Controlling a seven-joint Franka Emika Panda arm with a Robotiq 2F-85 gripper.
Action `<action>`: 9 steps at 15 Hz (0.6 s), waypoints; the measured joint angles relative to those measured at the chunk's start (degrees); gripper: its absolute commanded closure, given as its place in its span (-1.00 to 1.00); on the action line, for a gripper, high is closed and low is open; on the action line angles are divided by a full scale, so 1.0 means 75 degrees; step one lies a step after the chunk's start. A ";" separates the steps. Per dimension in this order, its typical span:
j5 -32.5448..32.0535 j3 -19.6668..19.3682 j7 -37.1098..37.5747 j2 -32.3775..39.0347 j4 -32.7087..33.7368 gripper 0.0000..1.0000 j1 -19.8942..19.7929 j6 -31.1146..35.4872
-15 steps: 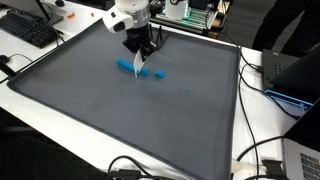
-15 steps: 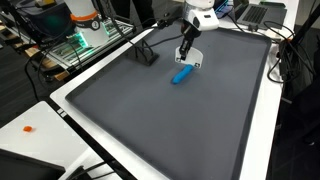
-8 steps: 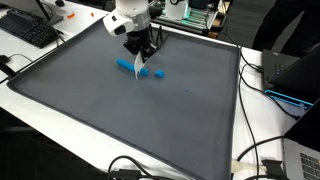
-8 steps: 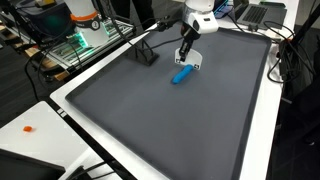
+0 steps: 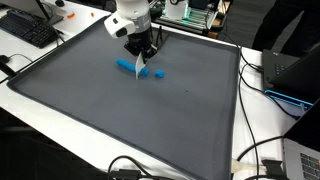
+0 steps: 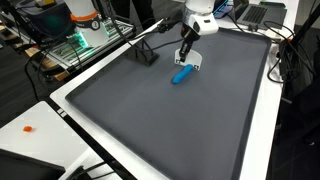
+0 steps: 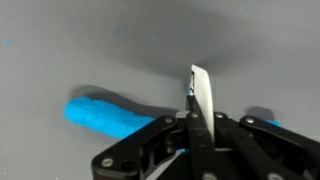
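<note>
My gripper is shut on a thin white blade that points down at the grey mat. In the wrist view a blue dough-like roll lies left of the blade, and a smaller blue bit shows at the right behind the finger. In an exterior view the gripper stands over the longer blue piece, with the white blade across it near its right end and the short one apart to the right. In an exterior view the gripper hangs just above the blue roll.
A keyboard lies beyond one corner of the mat. A laptop and cables lie along another side. A black angled stand sits on the mat near the arm. A small orange item rests on the white table.
</note>
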 measured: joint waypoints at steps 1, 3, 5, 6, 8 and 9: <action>0.0023 0.0015 -0.0007 0.0001 0.0000 0.98 -0.0003 0.0000; 0.0106 0.0054 -0.0008 0.0003 0.0000 0.98 -0.0004 0.0002; 0.0184 0.0088 -0.0008 0.0004 -0.0002 0.98 -0.0005 0.0003; 0.0215 0.0098 -0.0008 0.0004 -0.0003 0.98 -0.0005 0.0003; 0.0257 0.0107 -0.0008 0.0004 -0.0004 0.98 -0.0007 0.0003; 0.0288 0.0109 -0.0008 0.0004 -0.0004 0.98 -0.0009 0.0004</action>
